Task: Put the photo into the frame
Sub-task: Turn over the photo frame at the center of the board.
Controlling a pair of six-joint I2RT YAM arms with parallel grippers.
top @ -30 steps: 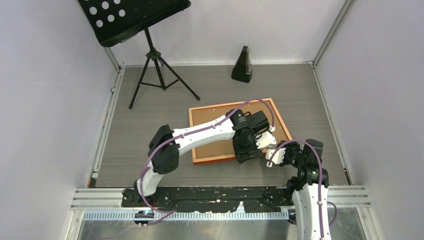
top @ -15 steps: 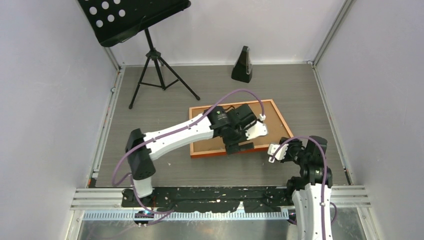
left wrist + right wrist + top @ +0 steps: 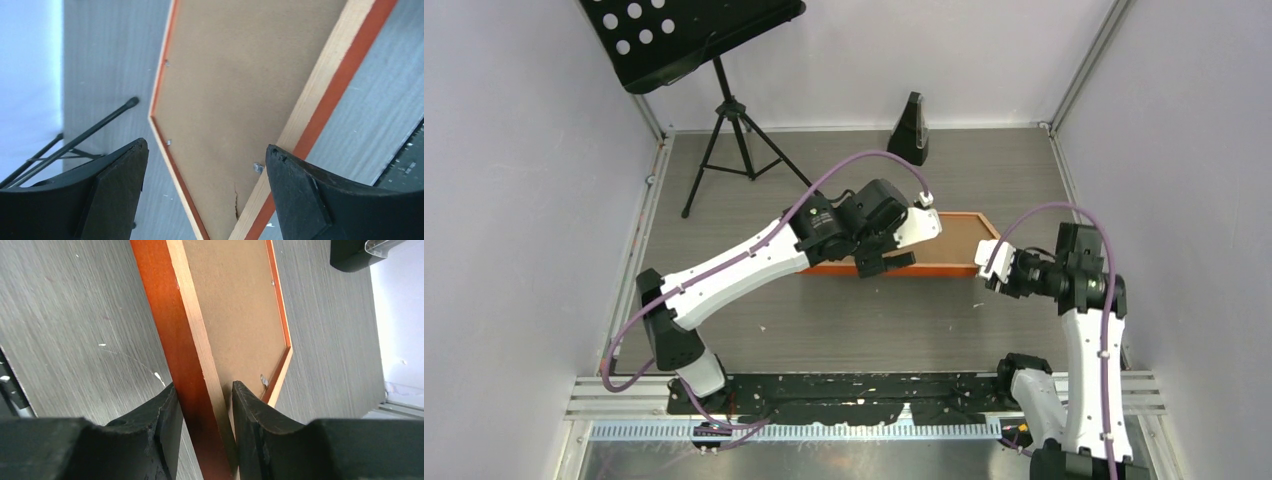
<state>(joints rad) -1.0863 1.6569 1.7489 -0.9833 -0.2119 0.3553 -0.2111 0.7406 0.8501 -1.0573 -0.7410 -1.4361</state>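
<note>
The copper-orange frame (image 3: 944, 269) is tipped up off the table with its back toward me, and a brown backing board (image 3: 965, 236) fills it. My right gripper (image 3: 987, 262) is shut on the frame's edge (image 3: 172, 325) near its right corner, one finger on each face. My left gripper (image 3: 886, 262) hovers open over the frame's left part. In the left wrist view the board (image 3: 240, 85) and a corner of the frame (image 3: 345, 70) show between its wide-apart fingers (image 3: 117, 192) with nothing held. The photo is not in view.
A black music stand on a tripod (image 3: 724, 110) stands at the back left, and a dark metronome (image 3: 909, 130) at the back middle. Grey walls close in both sides. A metal rail (image 3: 864, 385) runs along the near edge.
The frame lay flat a second ago; my right gripper has lifted its edge so it now stands tipped up. My left gripper has opened wide and drawn up and back off the frame.
</note>
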